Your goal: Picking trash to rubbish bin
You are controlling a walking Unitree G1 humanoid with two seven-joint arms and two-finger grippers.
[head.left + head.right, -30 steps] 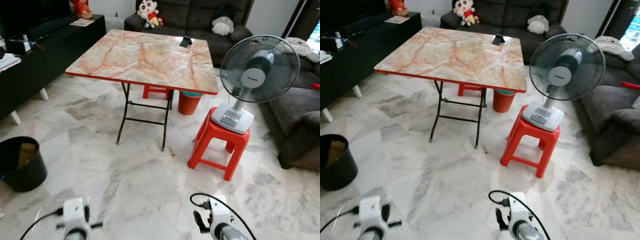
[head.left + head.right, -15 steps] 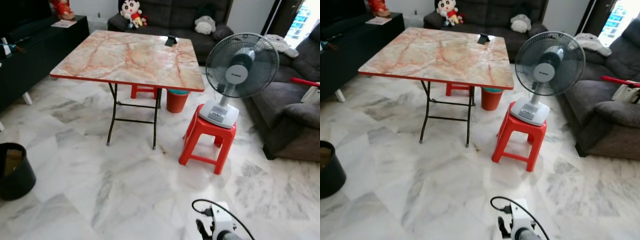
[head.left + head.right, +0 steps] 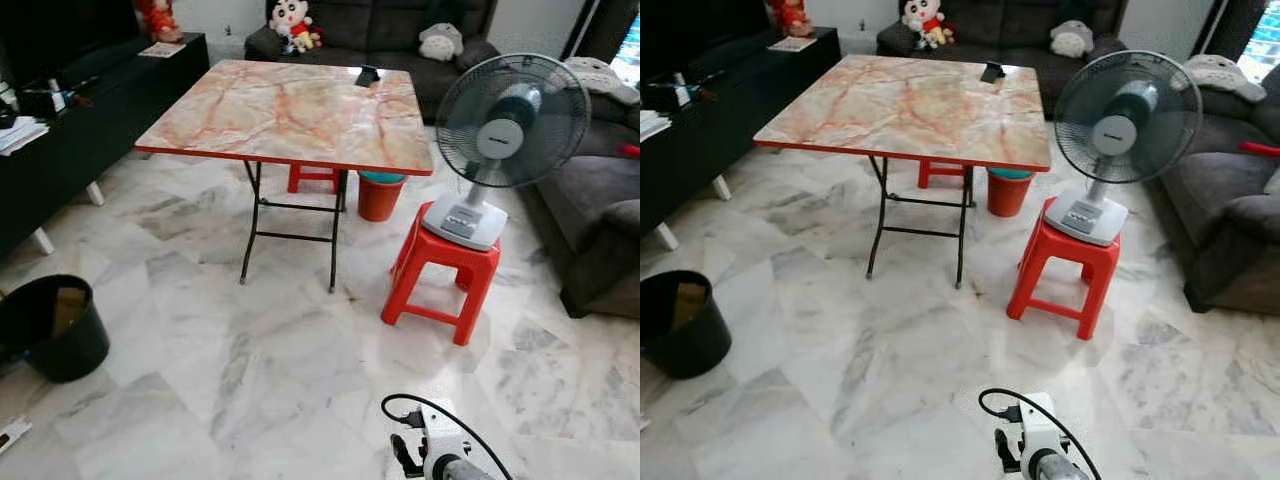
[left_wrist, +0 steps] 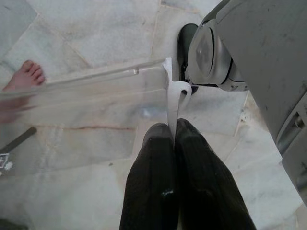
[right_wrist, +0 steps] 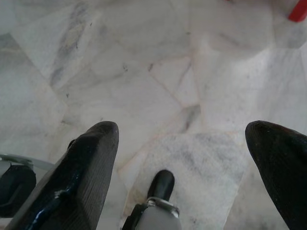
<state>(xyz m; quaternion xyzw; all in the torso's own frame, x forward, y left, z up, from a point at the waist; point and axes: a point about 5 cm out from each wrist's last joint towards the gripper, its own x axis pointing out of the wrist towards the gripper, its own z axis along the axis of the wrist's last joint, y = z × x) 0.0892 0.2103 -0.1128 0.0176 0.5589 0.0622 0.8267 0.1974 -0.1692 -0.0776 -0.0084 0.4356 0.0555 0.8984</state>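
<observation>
Head stereo pair: looking forward and down across marble floor toward folding table (image 3: 290, 110), from well back; both eyes sharing table, fan (image 3: 1125, 110) on red stool (image 3: 440, 280), black bin (image 3: 50, 325) left of table. Left wrist view: close along closed fingers (image 4: 158, 177), aimed at floor. Right wrist view: close between spread fingers (image 5: 81, 172), facing floor near stool.
</observation>
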